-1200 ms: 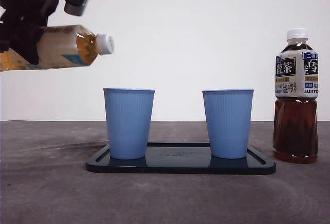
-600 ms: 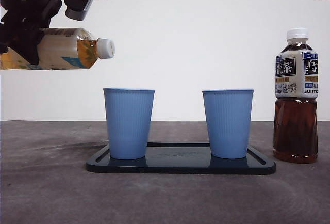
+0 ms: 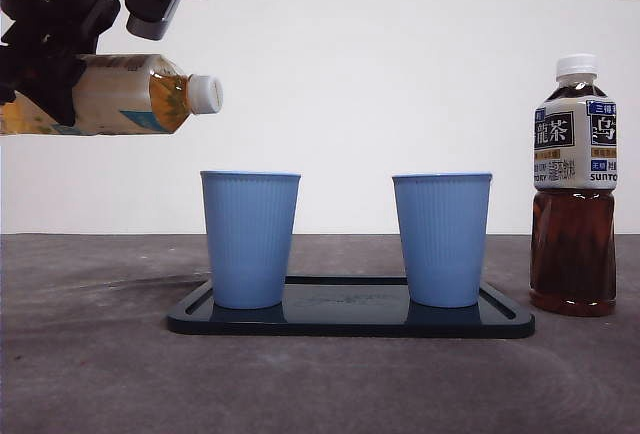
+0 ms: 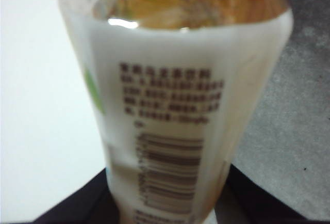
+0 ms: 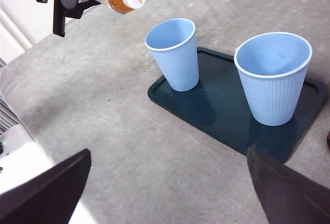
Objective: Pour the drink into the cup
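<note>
The left gripper [image 3: 50, 64] was clamped around the body of a clear plastic tea bottle [image 3: 130, 94], holding it in the air above and to the outer side of the nearer blue cup [image 3: 250, 239]. The bottle lay almost flat, its long axis running sideways across the front view, with the white screw cap [image 3: 204, 94] still on and pointing towards the space above that cup. Amber drink filled the neck end, and a pale printed label wrapped the middle. In the left wrist view the label [image 4: 170, 131] showed small text and a barcode, with the black jaws pressed against both sides of the bottle.

Two blue cups with fine upright ribs and thin pale rims stood apart on a shallow, glossy dark tray [image 3: 350, 322] with rounded corners; the second cup [image 3: 442, 239] looked the same as the first. Beside the tray's far end a dark tea bottle [image 3: 574, 184] stood upright, capped in white. The table [image 3: 90, 374] was grey and mottled.

The right gripper [image 5: 170, 182] hung spread wide above the table, gripping nothing, looking down on the tray.
</note>
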Robot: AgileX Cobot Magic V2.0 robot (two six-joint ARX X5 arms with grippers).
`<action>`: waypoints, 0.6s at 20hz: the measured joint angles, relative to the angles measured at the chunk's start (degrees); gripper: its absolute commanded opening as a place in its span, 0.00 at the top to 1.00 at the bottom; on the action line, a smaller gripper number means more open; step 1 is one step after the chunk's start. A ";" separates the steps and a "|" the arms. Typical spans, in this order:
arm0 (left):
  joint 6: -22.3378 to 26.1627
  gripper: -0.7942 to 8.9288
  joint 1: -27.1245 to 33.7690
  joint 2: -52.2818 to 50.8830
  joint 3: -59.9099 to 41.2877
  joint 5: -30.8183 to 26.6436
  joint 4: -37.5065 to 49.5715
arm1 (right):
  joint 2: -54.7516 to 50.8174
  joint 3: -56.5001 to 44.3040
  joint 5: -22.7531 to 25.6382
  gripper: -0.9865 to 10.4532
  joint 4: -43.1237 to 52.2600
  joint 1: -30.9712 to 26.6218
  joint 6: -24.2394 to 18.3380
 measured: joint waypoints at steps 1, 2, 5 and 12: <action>-1.73 0.80 0.00 0.02 0.00 0.20 0.83 | 0.00 0.00 0.00 0.49 0.00 0.00 0.00; -4.04 0.80 0.00 0.02 0.00 0.72 2.16 | 0.00 0.00 -0.02 0.49 0.00 0.00 0.00; -16.13 0.80 0.02 -0.04 0.13 4.13 4.57 | 0.00 0.00 0.02 0.49 0.00 0.00 0.00; -53.44 0.79 8.22 -6.16 0.13 27.26 4.57 | 0.00 0.00 0.15 0.49 -1.16 0.00 0.00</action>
